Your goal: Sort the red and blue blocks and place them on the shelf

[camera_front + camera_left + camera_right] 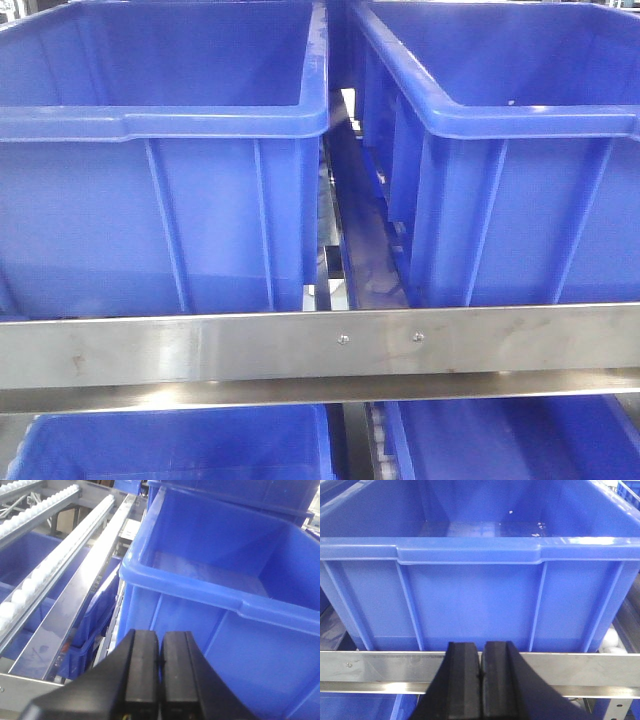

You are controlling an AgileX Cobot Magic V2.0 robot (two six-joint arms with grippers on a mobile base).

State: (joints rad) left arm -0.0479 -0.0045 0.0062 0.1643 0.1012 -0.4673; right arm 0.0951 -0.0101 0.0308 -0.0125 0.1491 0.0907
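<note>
The metal bar of the shelf runs across the front. Two big blue bins sit side by side just behind it. The left gripper has its fingers pressed together, holding nothing. The right gripper, just in front of the bar, is pressed together too. No blocks can be seen.
</note>
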